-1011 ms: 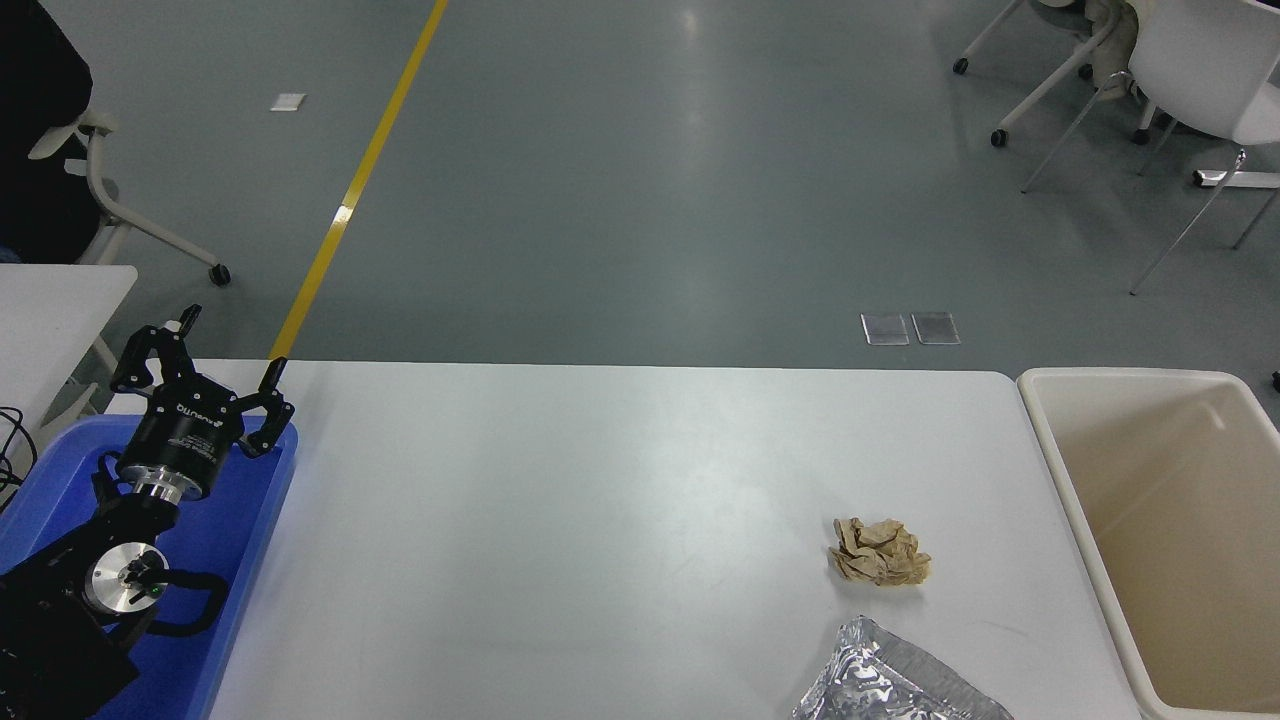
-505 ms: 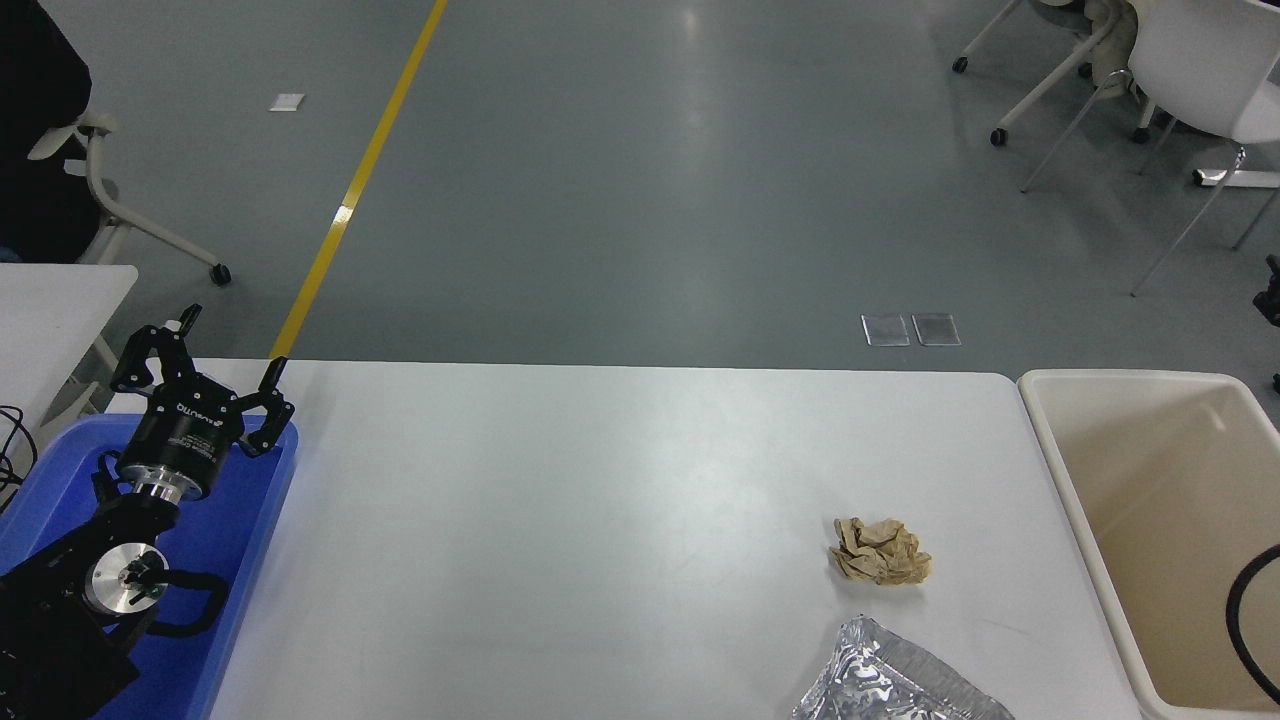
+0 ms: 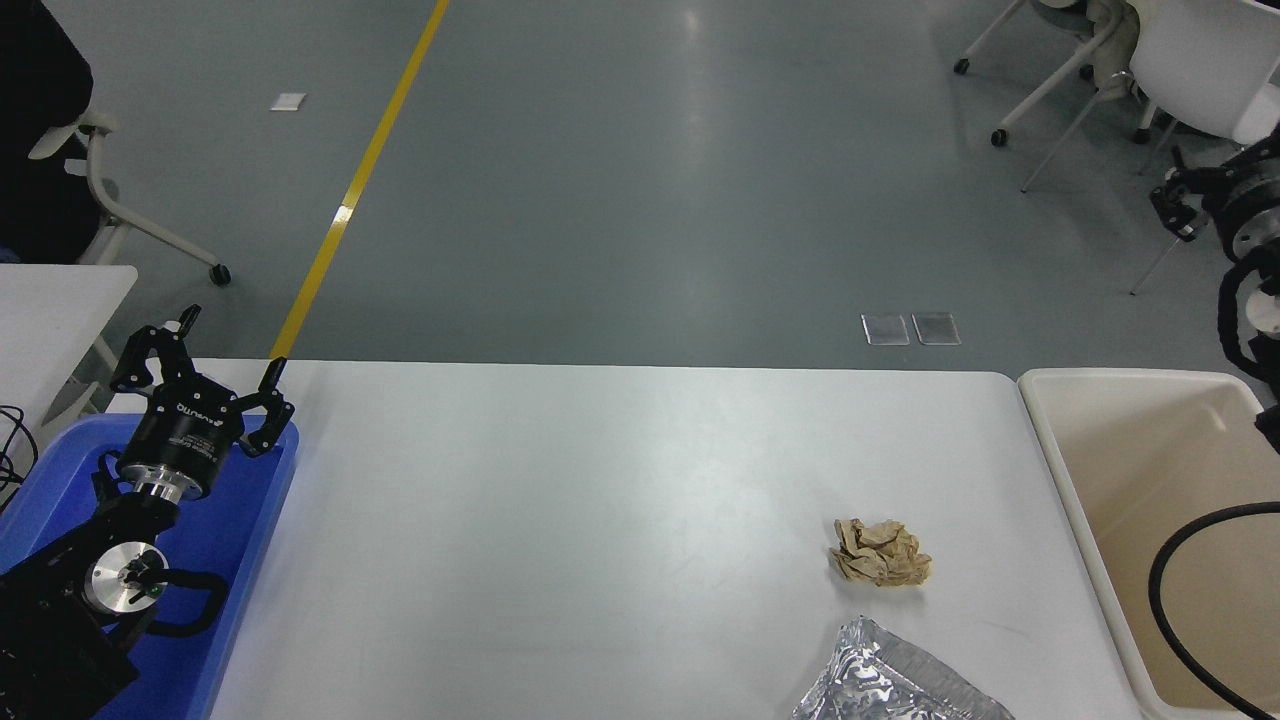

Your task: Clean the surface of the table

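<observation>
The right pincer [image 3: 1185,195], whose opening cannot be told, hangs high at the right edge; the paper wad [image 3: 879,552] lies down-left of it on the desk [image 3: 560,500], near the bin [image 3: 1150,470]. The left pincer [image 3: 200,360] is parked wide open and empty, far left.

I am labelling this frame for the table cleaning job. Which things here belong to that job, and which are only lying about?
Belong to the job:
- table surface
- crumpled brown paper
- silver foil wrapper
- beige bin, probably for the rubbish
- right gripper, raised at the right edge

Only lying about:
- blue tray
- left gripper, parked over it
- office chairs
</observation>
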`<state>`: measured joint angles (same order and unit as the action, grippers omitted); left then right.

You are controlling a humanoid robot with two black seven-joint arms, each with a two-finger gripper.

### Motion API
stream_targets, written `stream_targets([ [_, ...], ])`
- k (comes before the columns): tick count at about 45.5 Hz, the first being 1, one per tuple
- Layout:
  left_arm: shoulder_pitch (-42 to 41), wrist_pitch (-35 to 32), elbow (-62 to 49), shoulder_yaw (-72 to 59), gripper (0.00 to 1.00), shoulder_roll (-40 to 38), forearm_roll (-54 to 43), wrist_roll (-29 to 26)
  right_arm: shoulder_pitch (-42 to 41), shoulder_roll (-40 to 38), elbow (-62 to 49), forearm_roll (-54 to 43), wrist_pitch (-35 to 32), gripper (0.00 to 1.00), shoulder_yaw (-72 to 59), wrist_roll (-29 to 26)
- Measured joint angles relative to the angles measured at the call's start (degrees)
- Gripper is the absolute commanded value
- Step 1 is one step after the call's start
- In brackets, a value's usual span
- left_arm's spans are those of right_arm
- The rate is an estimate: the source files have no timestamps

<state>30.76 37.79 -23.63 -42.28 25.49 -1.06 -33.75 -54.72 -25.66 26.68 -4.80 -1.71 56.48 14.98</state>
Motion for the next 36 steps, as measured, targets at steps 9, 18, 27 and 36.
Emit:
stream_targets([
  [9,0.0,0.0,0.0,0.0,1.0,0.0,0.0,0.0,3.8,2.2,1.6,-0.3,-0.8,0.99,0.4,2.4],
  [18,0.0,0.0,0.0,0.0,1.0,0.0,0.0,0.0,8.2,3.5,2.2,-0.5,-2.6,0.99,0.3,5.2],
  [27,0.0,0.0,0.0,0.0,1.0,0.0,0.0,0.0,12.1,4.9,2.4,-0.6,-3.6,0.99,0.2,8.2],
  [36,0.0,0.0,0.0,0.0,1.0,0.0,0.0,0.0,15.1,6.9,2.5,-0.8,-4.0,0.99,0.2,10.6],
])
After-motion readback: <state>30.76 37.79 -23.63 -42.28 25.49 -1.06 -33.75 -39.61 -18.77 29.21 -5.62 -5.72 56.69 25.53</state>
